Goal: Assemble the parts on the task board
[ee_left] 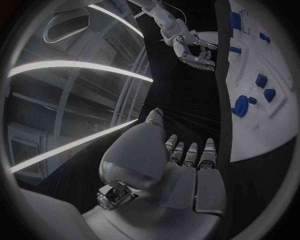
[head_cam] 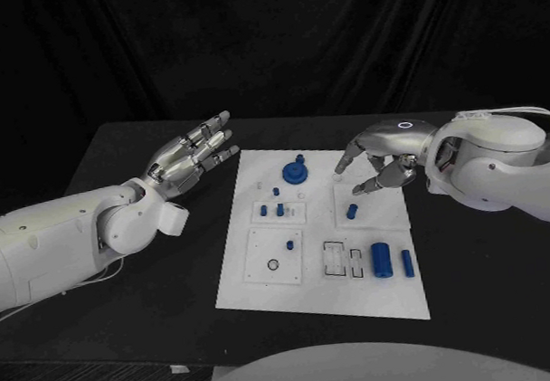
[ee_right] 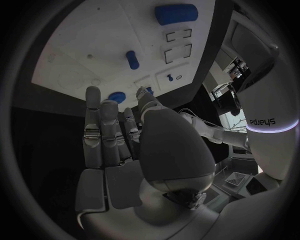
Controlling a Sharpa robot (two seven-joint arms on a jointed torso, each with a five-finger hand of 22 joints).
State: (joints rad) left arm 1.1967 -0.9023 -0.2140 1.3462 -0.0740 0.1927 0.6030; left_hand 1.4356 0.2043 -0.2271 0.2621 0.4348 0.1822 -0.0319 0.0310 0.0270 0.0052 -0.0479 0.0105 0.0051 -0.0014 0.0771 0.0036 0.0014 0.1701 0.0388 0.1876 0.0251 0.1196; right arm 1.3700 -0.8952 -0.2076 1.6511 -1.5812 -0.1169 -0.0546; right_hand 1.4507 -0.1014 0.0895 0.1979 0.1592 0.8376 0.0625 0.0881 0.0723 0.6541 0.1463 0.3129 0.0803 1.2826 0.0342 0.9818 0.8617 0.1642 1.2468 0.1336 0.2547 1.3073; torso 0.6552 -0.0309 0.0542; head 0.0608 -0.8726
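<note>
We had the task board (head_cam: 330, 281) lying flat in the middle of the black table (head_cam: 141, 285), parts spread across it so each could be reached from above. The round blue gear-like part (head_cam: 296, 171) stood at the far end, two small blue pegs (head_cam: 271, 211) just nearer, a lone blue peg (head_cam: 351, 209) to their right, and the large blue cylinder (head_cam: 382, 259) with a slimmer blue pin (head_cam: 408, 264) beside it at the near right. A black ring (head_cam: 272, 265) lay in the near-left square, and empty rectangular slots (head_cam: 344, 259) sat left of the cylinder, presumably the seats. Our left hand (head_cam: 196, 153) was off the board's far-left edge, palm facing sideways, fingers spread, holding nothing; we judged it parked clear of the work. Our right hand (head_cam: 379, 155) hovered over the far-right part of the board, fingers curled down and apart, nothing held that we could see. It looked set up to come down on the lone peg, though we couldn't confirm the target.
</note>
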